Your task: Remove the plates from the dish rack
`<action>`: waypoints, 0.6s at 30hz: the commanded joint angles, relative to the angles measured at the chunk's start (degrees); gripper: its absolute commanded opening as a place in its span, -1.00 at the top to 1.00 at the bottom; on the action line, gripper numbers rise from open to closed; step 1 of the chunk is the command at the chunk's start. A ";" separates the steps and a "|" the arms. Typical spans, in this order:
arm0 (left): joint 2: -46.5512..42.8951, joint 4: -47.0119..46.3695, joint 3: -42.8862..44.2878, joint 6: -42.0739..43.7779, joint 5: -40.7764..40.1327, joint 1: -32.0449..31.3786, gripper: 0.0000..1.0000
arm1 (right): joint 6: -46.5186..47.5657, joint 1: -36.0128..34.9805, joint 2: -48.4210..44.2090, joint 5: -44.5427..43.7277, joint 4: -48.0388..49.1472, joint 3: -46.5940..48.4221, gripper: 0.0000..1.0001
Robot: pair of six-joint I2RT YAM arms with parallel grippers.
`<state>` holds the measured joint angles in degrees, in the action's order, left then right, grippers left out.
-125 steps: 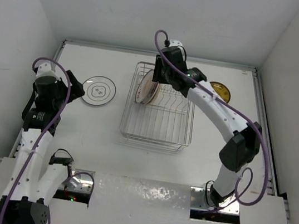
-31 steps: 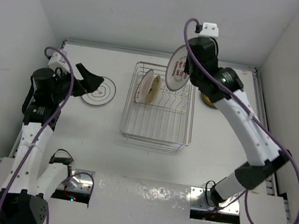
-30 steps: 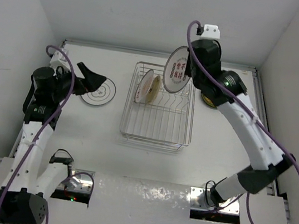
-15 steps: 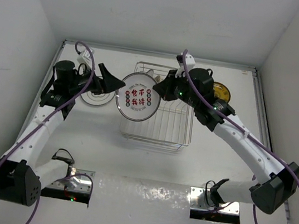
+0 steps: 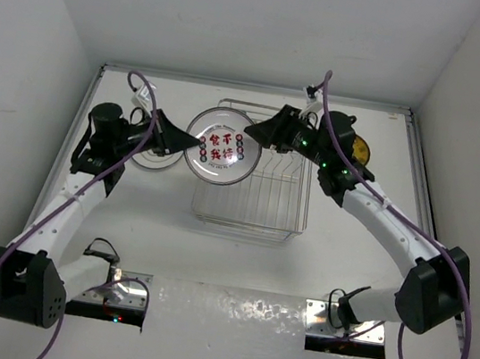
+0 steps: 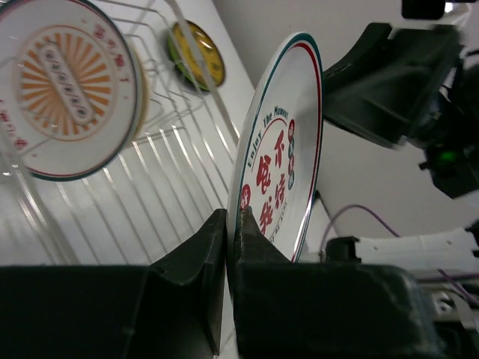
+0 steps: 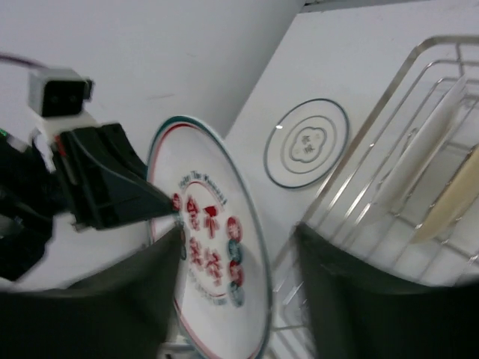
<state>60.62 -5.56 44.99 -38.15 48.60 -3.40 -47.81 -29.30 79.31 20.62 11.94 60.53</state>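
1. White table [image 5: 152, 221] inside white walls; silver wire rectangular dish rack [image 5: 251, 226] mid-table, arms reaching in from either side.
2. White round lettered plate [image 5: 220, 149] (red characters, red-and-teal rim) hangs in the air over the rack's left edge, face tilted up toward the top camera; it sits between the two claws.
3. Left gripper [image 6: 232, 215]: fingers almost together, only a thin slit, with the plate's left rim running into it; I read that as a firm pinch on the lettered plate.
4. Right gripper [image 7: 238, 235]: jaws stand apart astride the right rim; a clear gap shows between the plate face and one finger; whether the other finger touches the back, cannot tell; I read it as not clamping.
5. Key relation: white plate with grey rings [image 7: 305, 142] lies flat on the table left of the rack, just beside and below the left claw; left arm is much nearer, so set-down looks like its job, leftward and down; right claw needs to back off along its own side first.
6. Rack contents: orange-red sunburst plate [image 6: 67, 90] upright in the prongs at the far end, cream plate [image 7: 458, 202] just beside it; other slots bare.
7. Yellow-orange plate with dark rim [image 6: 196, 54] lies on the table beyond the rack's right side.
8. Risk: single rim pinch; the plate could pivot in the left fingers.
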 commanded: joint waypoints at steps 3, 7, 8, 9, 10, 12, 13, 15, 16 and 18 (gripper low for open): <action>-4.28 11.65 5.36 -0.26 -21.18 0.06 1.00 | 2.08 1.35 -1.26 -2.84 -2.29 4.31 -0.98; -3.93 21.63 7.13 -4.29 -40.30 5.22 1.00 | 6.94 1.61 -1.26 -19.63 -23.51 9.42 -0.98; -3.50 21.91 6.00 -5.17 -44.69 6.46 1.00 | 7.64 1.70 -1.35 -21.66 -26.50 9.78 -0.98; -2.80 21.48 5.46 -6.57 -45.86 8.74 1.00 | 7.99 1.79 -1.44 -21.76 -27.06 9.69 -0.98; -0.09 21.47 5.11 -7.19 -46.74 9.63 1.00 | 8.35 1.79 -1.61 -21.33 -27.41 9.43 -0.98; 3.61 20.77 5.28 -8.34 -47.89 11.47 1.00 | 9.05 1.79 -1.88 -20.97 -28.90 9.08 -0.98; 7.11 19.98 5.37 -8.69 -47.90 11.75 1.00 | 9.49 1.79 -2.40 -20.97 -29.26 8.99 -0.98; 10.03 16.30 5.02 -9.92 -47.11 12.97 1.00 | 10.72 1.79 -2.93 -20.80 -29.26 8.29 -0.98; 12.31 15.07 5.02 -10.10 -46.76 13.15 1.00 | 11.24 1.79 -3.19 -20.80 -29.26 8.20 -0.98; 14.43 13.04 5.37 -10.36 -47.72 13.42 1.00 | 13.18 1.70 -3.63 -19.14 -29.44 8.20 -0.98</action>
<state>73.87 14.11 49.41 -45.93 2.74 9.45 -38.41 -27.51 78.41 1.56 -16.58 68.23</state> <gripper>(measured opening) 0.028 0.985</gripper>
